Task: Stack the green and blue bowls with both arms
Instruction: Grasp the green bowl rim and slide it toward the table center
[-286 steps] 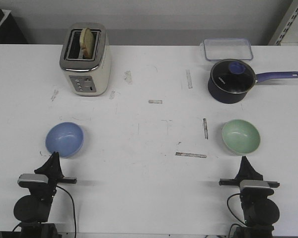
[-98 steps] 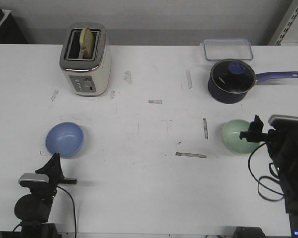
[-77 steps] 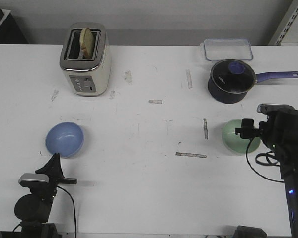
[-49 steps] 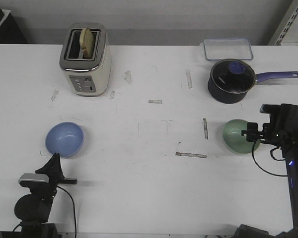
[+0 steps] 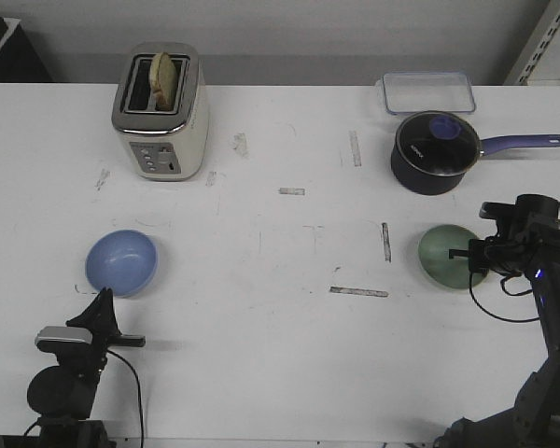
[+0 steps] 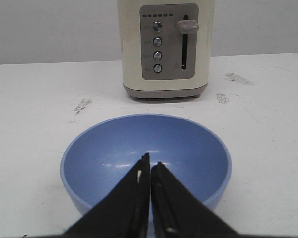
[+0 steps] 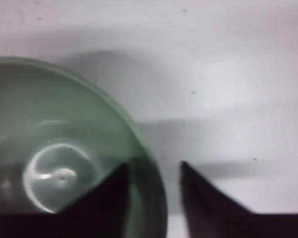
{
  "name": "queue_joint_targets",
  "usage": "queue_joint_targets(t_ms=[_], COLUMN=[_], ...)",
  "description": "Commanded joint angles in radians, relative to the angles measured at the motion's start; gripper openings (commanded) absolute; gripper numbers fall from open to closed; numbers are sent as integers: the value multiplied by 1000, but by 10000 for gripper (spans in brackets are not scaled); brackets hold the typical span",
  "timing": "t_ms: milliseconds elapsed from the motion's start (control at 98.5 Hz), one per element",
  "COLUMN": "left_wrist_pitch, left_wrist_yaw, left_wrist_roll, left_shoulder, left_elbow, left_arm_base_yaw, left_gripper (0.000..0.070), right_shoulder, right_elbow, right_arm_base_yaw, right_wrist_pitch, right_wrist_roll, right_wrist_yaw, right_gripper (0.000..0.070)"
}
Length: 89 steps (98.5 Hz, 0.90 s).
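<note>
The blue bowl (image 5: 121,262) sits upright at the table's front left. My left gripper (image 5: 101,299) rests just in front of it, shut and empty. In the left wrist view its tips (image 6: 150,162) point at the blue bowl (image 6: 104,158) from just short of the near rim. The green bowl (image 5: 441,253) is at the right. My right gripper (image 5: 473,254) is open at its right edge. In the right wrist view the gripper (image 7: 154,171) straddles the green bowl's (image 7: 49,124) rim, with one finger (image 7: 111,191) inside and the other outside.
A cream toaster (image 5: 161,112) with bread stands at the back left. A dark navy saucepan (image 5: 434,154) with a long handle sits just behind the green bowl. A clear lidded box (image 5: 427,91) is behind it. Tape marks dot the table (image 5: 289,280).
My right arm has risen from the front edge, swung out to the green bowl and come down at its right rim. The left arm and blue bowl have not moved.
</note>
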State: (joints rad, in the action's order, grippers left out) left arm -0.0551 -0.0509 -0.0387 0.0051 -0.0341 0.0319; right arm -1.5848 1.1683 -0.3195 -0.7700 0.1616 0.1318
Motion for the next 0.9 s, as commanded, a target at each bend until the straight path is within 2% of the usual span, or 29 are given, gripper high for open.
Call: queue_joint_targets(t_ms=[0, 213, 426, 518, 680, 893], left_wrist_pitch=[-14, -14, -14, -14, -14, -14], left_wrist_yaw=[2, 2, 2, 2, 2, 2], left_wrist_roll=[2, 2, 2, 2, 2, 2], left_shoulder=[-2, -2, -2, -2, -2, -2], left_elbow=[21, 21, 21, 21, 21, 21], left_arm_base_yaw=[2, 2, 2, 2, 2, 2], left_gripper=[2, 2, 2, 2, 2, 2], right_shoulder=[-11, 37, 143, 180, 196, 122], right_elbow=[16, 32, 108, 143, 169, 168], right_arm_base_yaw=[0, 0, 77, 171, 414, 723], right_wrist_pitch=[11, 9, -5, 1, 21, 22], right_wrist_roll=[13, 10, -80, -137, -216, -218], right_wrist_yaw=[0, 13, 148, 183, 187, 170], right_gripper=[1, 1, 1, 1, 0, 1])
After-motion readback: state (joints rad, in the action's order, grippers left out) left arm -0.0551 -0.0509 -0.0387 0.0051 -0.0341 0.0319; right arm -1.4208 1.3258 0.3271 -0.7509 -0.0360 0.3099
